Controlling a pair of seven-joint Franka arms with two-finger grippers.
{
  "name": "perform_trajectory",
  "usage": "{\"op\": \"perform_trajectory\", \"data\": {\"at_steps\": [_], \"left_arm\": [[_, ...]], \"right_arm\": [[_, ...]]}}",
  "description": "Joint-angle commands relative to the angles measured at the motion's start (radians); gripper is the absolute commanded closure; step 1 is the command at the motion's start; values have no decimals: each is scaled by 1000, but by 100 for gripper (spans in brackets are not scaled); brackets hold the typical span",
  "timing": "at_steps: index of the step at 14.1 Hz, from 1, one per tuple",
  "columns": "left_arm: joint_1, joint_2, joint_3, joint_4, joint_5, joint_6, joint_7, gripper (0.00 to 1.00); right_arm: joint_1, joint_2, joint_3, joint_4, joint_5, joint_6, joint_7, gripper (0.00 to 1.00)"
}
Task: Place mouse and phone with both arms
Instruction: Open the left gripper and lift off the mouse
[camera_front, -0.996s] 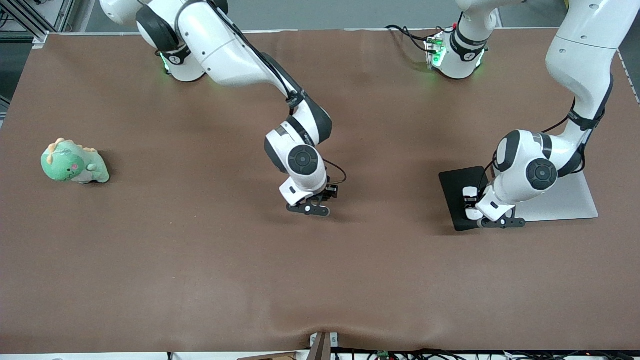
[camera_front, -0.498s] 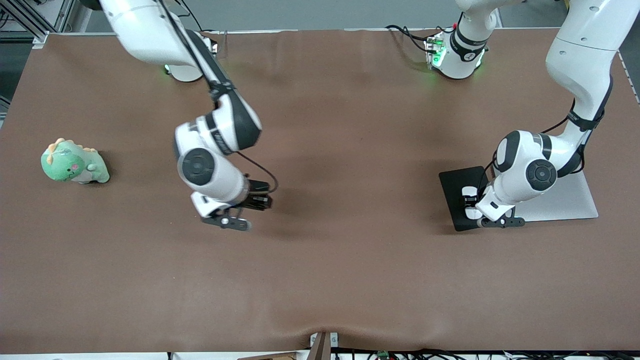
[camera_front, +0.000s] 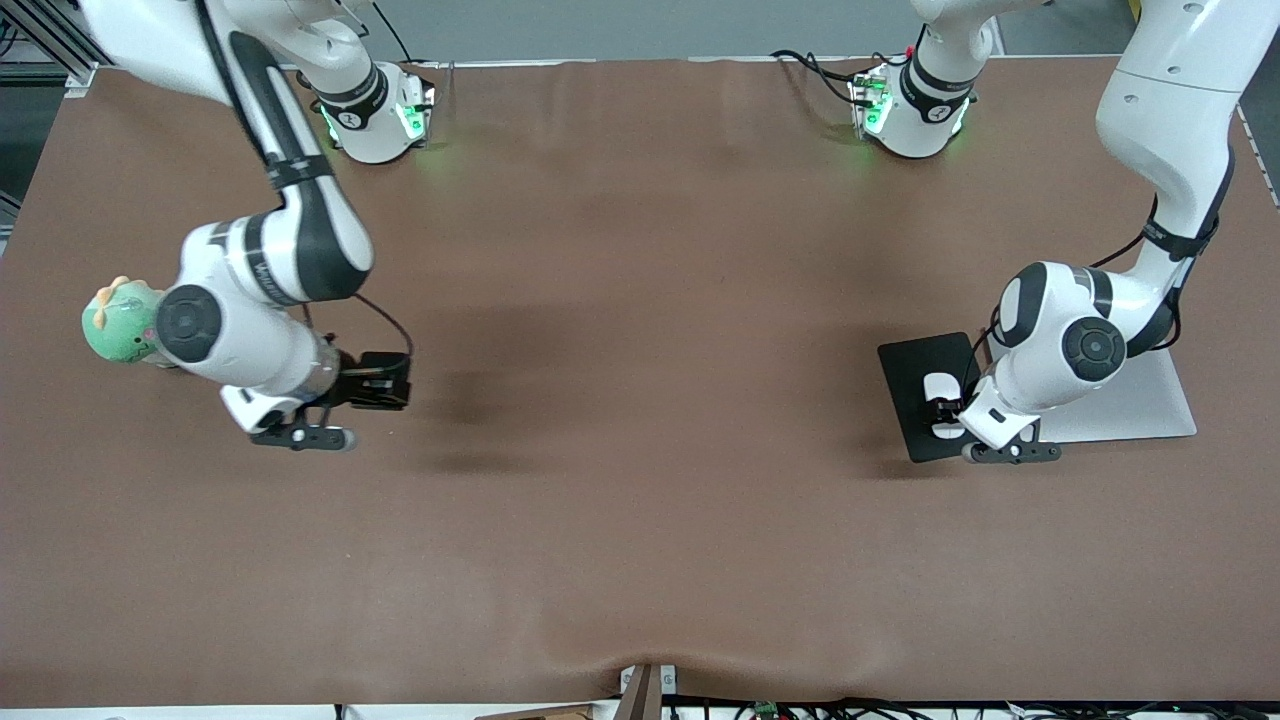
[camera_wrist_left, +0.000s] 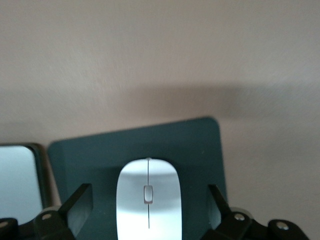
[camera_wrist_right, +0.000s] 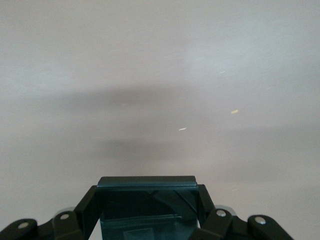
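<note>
Left gripper (camera_wrist_left: 145, 212) spread wide, the mouse (camera_wrist_left: 148, 197) lying free between its jaws on the mouse pad (camera_wrist_left: 195, 145); right gripper (camera_wrist_right: 147, 220) clamps the phone (camera_wrist_right: 146, 200) (carrying it, I'd guess).

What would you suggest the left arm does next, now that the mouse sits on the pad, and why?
Probably lift the left gripper straight up. Its fingers stand open on either side of the mouse, which rests on the black pad, so it looks released. The right gripper holds the phone over bare table.

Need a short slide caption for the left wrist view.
Open left gripper straddles the white mouse on the mouse pad.
</note>
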Motion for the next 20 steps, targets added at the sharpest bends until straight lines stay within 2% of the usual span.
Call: {"op": "perform_trajectory", "data": {"at_steps": [1, 3, 6, 10, 11, 15, 20], "left_arm": [[12, -83, -33, 24, 8, -110, -10, 0], [15, -140, -44, 51, 4, -196, -9, 0], [17, -210, -46, 151, 1, -406, 2, 0], [17, -215, -44, 443, -34, -766, 10, 0], [15, -218, -46, 491, -40, -822, 10, 0], [15, -278, -49, 571, -58, -955, 63, 0], [17, -427, -42, 561, -107, -975, 85, 0]], "right_arm": [[-124, -26, 21, -39, -23, 39, -156, 100], [-179, -8, 21, -39, -60, 68, -220, 100], [-247, 38, 21, -39, -170, 122, -222, 100], [-320, 122, 22, -45, -175, 145, -224, 100], [-342, 135, 22, -54, -175, 155, -228, 100], [-386, 136, 24, -111, -175, 165, -264, 100], [-396, 132, 22, -210, -175, 254, -264, 100]]}}
